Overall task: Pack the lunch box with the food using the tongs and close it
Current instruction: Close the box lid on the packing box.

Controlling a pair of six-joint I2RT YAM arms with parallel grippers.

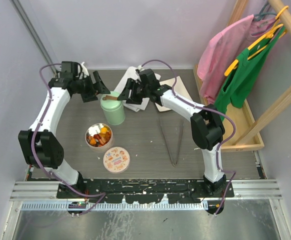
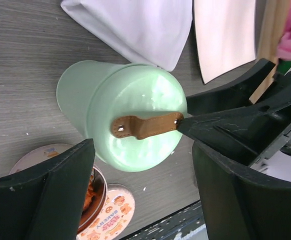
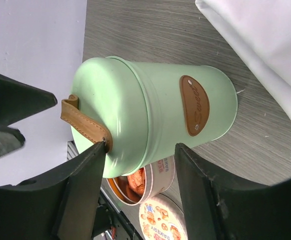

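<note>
The mint-green lunch box [image 1: 114,113] stands upright at mid-table with its lid on. A brown strap handle [image 2: 145,126] lies across the lid. My left gripper [image 1: 95,89] hangs open just left of the lid, nothing between its fingers [image 2: 60,195]. From the right, my right gripper [image 1: 130,93] reaches the lid with its jaws apart around the lid's edge [image 3: 135,120], and one fingertip [image 3: 96,152] touches the strap's end. The food [image 1: 101,134] fills a round printed tin [image 1: 91,142] in front of the box. The tongs [image 1: 174,142] lie flat to the right.
The tin's bakery-print lid [image 1: 116,158] lies in front of the tin. A white cloth [image 1: 135,75] and a white board [image 1: 169,95] sit at the back. A wooden rack [image 1: 245,120] with pink and green garments stands along the right side.
</note>
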